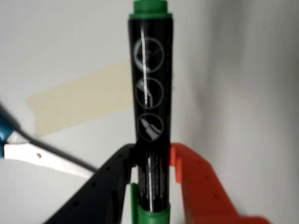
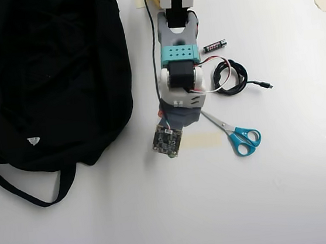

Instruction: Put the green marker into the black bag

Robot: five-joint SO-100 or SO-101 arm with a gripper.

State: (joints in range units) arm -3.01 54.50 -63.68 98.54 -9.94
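White tabletop carries the black bag [image 2: 46, 76]; right of the bag, the gripper [image 1: 152, 161] pinches the green marker [image 1: 150, 93] between its 2 fingers, probably for carrying bagward

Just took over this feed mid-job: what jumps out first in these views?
In the wrist view, the green marker fills the centre, clamped between the gripper's black and orange fingers. Overhead, the big black bag fills the upper left, with blue-handled scissors right of the arm.
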